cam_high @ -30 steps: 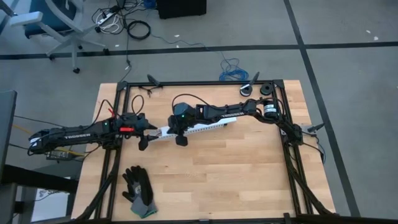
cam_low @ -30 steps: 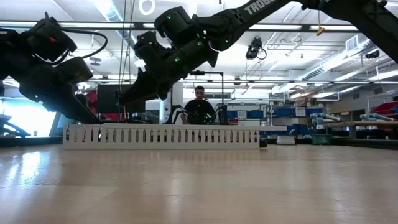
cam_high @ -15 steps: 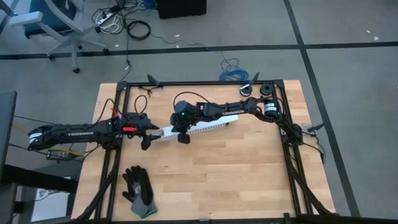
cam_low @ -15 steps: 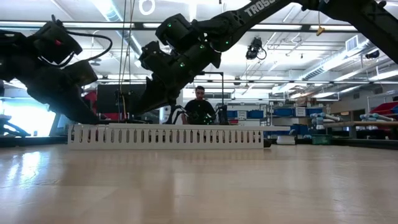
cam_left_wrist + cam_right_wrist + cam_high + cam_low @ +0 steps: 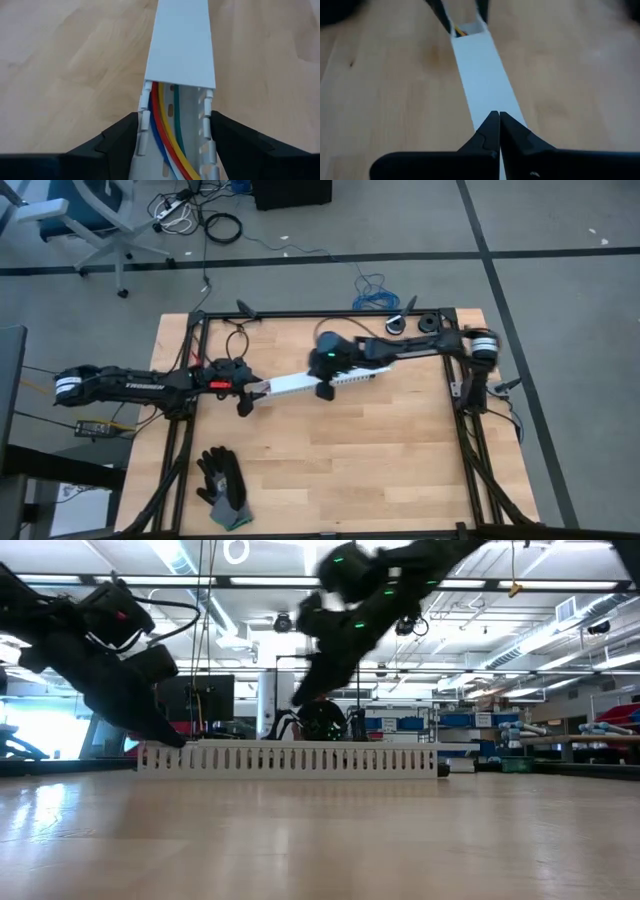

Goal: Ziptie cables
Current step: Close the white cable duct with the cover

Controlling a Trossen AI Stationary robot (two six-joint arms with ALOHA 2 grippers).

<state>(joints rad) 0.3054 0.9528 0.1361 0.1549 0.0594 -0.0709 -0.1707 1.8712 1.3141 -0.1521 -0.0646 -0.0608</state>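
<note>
A long white slotted duct (image 5: 320,379) lies on the wooden table, with a plain white cover (image 5: 181,40) over most of its length. The cables (image 5: 167,140), red, yellow, blue, green and white wires, lie inside its uncovered left end. My left gripper (image 5: 245,396) is shut on that end and also shows in the low view (image 5: 170,735). My right gripper (image 5: 323,388) is shut over the middle of the cover (image 5: 485,75). In the low view my right gripper (image 5: 298,700) stands a little above the duct's top. The ziptie is out of view. My left gripper pinches the duct's left end between its two fingers, one finger (image 5: 122,135) outside each slotted side wall (image 5: 143,125). The fingers slant down from the table's left and lie along the duct. The duct rests flat on the table.
A dark work glove (image 5: 222,488) lies near the table's front left. Black rolls (image 5: 427,325) sit at the far right corner. A black frame (image 5: 470,420) runs around the table's edges. Bare wood lies in front of the duct.
Both grippers have gone toward the table's right edge. The duct has slid that way along the table with my left gripper. My right gripper has travelled farther, along the cover from near the duct's left end to its middle.
</note>
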